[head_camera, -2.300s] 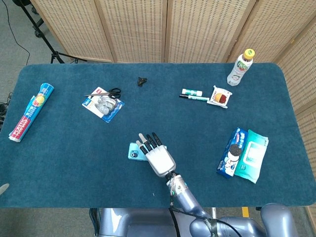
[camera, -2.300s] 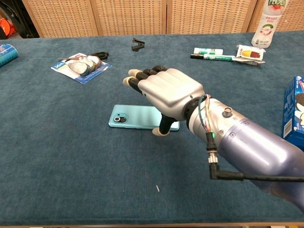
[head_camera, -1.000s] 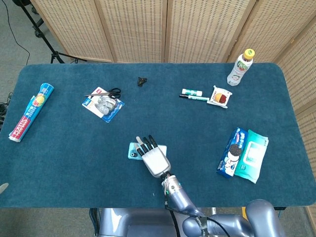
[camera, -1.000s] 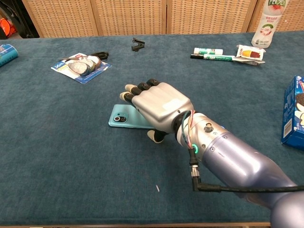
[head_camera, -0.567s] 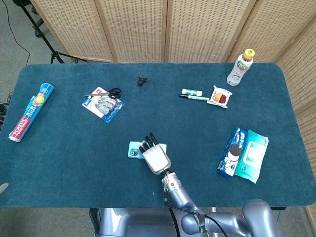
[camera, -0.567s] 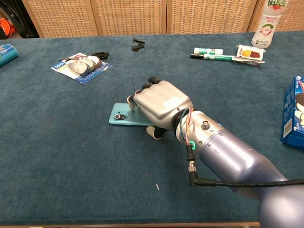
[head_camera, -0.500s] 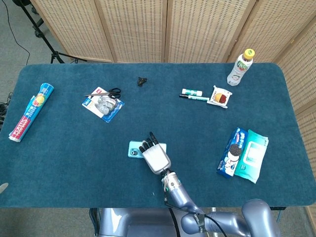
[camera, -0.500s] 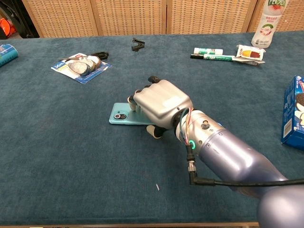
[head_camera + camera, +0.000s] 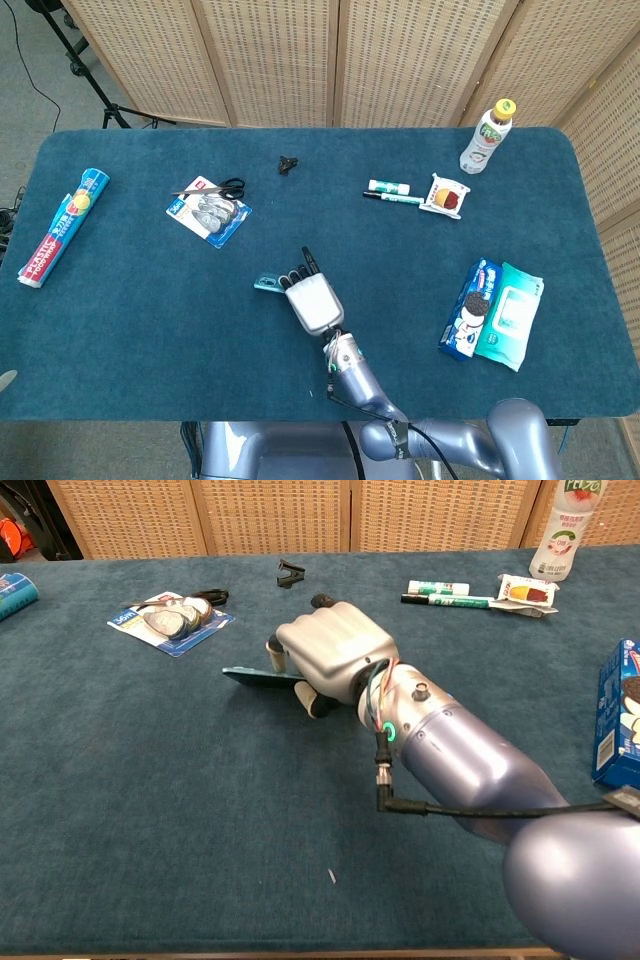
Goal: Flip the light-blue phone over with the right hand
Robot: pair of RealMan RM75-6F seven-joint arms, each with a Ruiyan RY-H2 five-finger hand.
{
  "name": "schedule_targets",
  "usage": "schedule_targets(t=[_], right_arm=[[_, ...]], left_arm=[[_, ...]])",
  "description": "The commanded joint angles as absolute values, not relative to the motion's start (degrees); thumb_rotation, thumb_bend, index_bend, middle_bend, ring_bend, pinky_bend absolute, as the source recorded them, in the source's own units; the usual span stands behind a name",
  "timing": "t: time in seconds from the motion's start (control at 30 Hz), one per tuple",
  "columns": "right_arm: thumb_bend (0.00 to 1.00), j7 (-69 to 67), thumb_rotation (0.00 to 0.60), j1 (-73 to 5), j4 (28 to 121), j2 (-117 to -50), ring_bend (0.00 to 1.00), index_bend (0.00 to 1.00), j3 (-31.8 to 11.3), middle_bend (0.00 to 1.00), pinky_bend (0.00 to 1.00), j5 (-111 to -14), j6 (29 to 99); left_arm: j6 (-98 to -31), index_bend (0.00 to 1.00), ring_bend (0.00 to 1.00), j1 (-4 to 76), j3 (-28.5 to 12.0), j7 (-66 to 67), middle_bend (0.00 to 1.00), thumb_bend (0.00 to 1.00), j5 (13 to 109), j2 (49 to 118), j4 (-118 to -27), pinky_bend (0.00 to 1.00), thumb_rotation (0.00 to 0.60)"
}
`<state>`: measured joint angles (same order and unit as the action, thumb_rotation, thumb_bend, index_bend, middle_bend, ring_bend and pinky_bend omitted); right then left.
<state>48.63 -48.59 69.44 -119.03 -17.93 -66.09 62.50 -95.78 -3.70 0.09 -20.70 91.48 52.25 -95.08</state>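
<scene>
My right hand [image 9: 330,655] grips the light-blue phone [image 9: 258,676] near the middle of the table, fingers curled over its top and thumb beneath. The phone is lifted off the cloth and shows almost edge-on. In the head view the right hand [image 9: 310,297] sits a little below table centre, and the phone [image 9: 267,284] pokes out to its left as a thin sliver. Most of the phone is hidden under the hand. Only a fingertip of my left hand shows, at the left edge of the head view.
A scissors blister pack [image 9: 209,209] lies at the back left, a rolled blue tube [image 9: 62,228] at far left. A black clip [image 9: 288,164], pens [image 9: 392,192], snack packet [image 9: 446,196] and bottle [image 9: 486,136] stand at the back. Cookie pack and wipes [image 9: 492,310] lie right.
The hand lowered onto the flat phone, curled its fingers around it, then raised it off the table and tilted it nearly edge-on.
</scene>
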Motion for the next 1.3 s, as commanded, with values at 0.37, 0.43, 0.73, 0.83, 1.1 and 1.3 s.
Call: schedule_targets(t=[0.37,0.43,0.73,0.83,1.1,1.3], right_arm=[[0.61,48.2,0.6,-55.19,58.31,-119.44,0.17,0.35,-27.08,0.26,0.0,-59.2,60.1],[0.55,47.71,0.6,-55.66,57.14,-119.09,0.11,0.31,-27.08,0.2,0.0,-59.23,59.87],[0.25,40.28,0.6,-52.53,67.76,-111.3,0.0,0.22,-23.42,0.08,0.0,-65.5,62.97],[0.13,37.35,0.6,-49.42,74.39,-105.78,0.0,0.18,-20.03,0.04,0.0,-70.11,65.34],[0.0,28.65,0.6,-39.57,86.02,-91.82,0.0,0.05,-11.17,0.0,0.0,-81.82,75.14],[0.0,20.99,0.6,-30.48,90.6,-81.93,0.0,0.05,-4.16,0.0,0.0,-86.86,82.65]], left_arm=[[-95.27,0.0,0.0,-3.59,-0.4,-22.0,0.0,0.0,90.16,51.91,-94.78,0.01,0.6],[-95.1,0.0,0.0,-3.55,-0.36,-22.12,0.0,0.0,90.14,51.84,-94.81,0.01,0.6],[-95.35,0.0,0.0,-3.65,-0.4,-21.58,0.0,0.0,90.32,52.04,-94.79,0.01,0.6],[-95.77,0.0,0.0,-3.8,-0.41,-21.06,0.0,0.0,90.55,52.27,-94.71,0.01,0.6],[-95.96,0.0,0.0,-3.83,-0.28,-18.96,0.0,0.0,91.11,52.99,-94.95,0.01,0.6],[-95.38,0.0,0.0,-3.61,-0.25,-16.58,0.0,0.0,91.01,53.72,-95.34,0.01,0.6]])
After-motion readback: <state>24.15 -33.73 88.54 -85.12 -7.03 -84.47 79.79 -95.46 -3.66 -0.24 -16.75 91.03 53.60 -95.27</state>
